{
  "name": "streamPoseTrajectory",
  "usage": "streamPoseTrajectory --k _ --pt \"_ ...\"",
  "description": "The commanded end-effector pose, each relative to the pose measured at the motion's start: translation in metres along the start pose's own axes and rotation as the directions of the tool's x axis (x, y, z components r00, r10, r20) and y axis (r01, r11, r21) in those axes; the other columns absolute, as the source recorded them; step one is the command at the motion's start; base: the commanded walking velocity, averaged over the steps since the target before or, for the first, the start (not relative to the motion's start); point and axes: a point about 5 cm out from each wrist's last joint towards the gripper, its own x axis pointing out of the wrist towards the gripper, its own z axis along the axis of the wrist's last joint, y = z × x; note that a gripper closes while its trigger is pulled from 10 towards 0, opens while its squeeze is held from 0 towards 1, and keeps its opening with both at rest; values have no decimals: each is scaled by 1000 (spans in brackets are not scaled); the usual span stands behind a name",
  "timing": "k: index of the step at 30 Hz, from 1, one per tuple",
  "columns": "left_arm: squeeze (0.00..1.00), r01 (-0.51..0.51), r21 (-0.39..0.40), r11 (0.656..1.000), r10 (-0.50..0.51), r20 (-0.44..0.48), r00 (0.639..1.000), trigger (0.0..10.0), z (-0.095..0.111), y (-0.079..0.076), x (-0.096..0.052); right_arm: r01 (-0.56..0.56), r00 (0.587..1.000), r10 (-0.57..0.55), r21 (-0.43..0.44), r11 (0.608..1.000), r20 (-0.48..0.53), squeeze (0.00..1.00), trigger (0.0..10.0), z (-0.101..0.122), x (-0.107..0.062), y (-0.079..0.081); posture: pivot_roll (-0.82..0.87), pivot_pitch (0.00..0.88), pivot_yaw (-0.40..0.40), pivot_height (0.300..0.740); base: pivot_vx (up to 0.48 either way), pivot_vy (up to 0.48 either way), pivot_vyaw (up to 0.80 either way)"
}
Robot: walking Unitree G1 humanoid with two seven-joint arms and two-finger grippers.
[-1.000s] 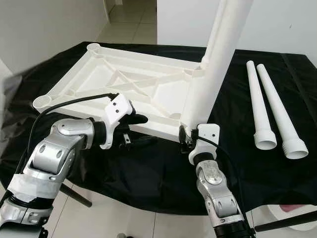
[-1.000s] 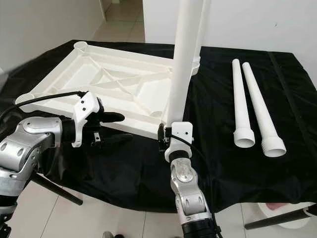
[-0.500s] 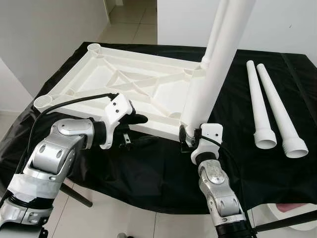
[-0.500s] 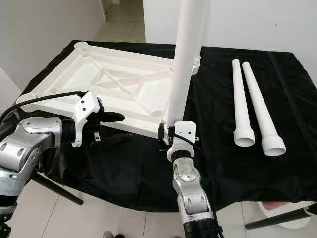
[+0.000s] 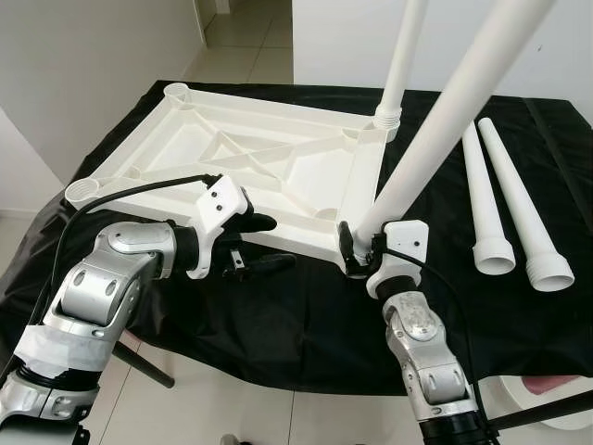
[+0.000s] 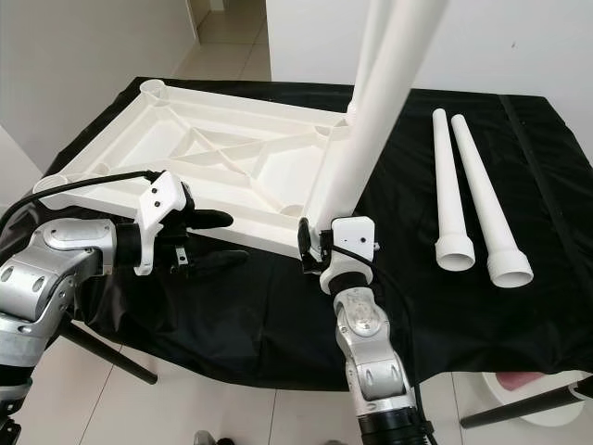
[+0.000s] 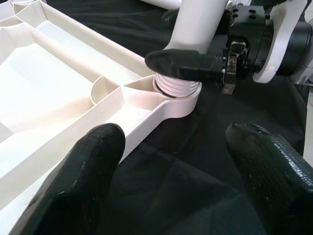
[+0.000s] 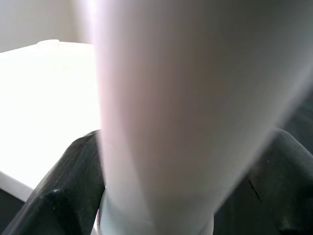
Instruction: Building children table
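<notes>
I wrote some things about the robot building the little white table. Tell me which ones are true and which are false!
1. The tabletop lies upside down on a black cloth. True.
2. The right gripper holds a leg that stands perfectly straight up. False: that leg leans to the robot's right.
3. Two loose legs lie on the cloth at the robot's right. True.
4. All four legs are already fitted. False: one far leg stands in its corner socket, and another is at the near socket.
5. The left gripper squeezes a leg. False: it is open, near the tabletop's front edge.
</notes>
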Motion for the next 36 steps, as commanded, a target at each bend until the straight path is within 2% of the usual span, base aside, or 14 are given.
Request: streamPoseTrajectory --k 1,13,14,28,33,34,35,36 --pt "0 -38 0 999 38 -7 999 10000 -2 3 -2 -13 1000 13 -18 1000 17 0 10000 4 0 0 -87 124 89 740 0 0 0" --pt "0 -36 2 999 36 -4 999 10000 -1 3 0 -133 989 138 -95 986 48 0 10000 14 3 -7 -89 119 89 740 0 0 0" --pt "0 -35 2 999 35 -3 999 10000 -1 3 1 -148 987 154 -97 984 50 0 0 14 4 -8 -89 117 88 740 0 0 0" --pt "0 -39 2 999 39 -3 999 10000 -1 2 0 -244 968 249 -118 963 37 0 0 17 4 -5 -88 114 86 740 0 0 0" --pt "0 -39 3 999 39 -3 999 10000 -1 3 0 -300 953 302 -97 949 7 0 0 17 5 -6 -88 114 87 740 0 0 0" --pt "0 -39 2 999 39 -4 999 10000 -1 3 0 -317 948 317 -70 946 -14 0 0 16 5 -9 -88 114 87 740 0 0 0" --pt "0 -39 1 999 39 -4 999 10000 -1 3 0 -341 940 340 -46 939 -36 0 10000 15 6 -11 -88 114 87 740 0 0 0" --pt "0 -39 1 999 39 -4 999 10000 -1 3 0 -341 940 340 -46 939 -36 0 10000 15 6 -11 -88 114 87 740 0 0 0"
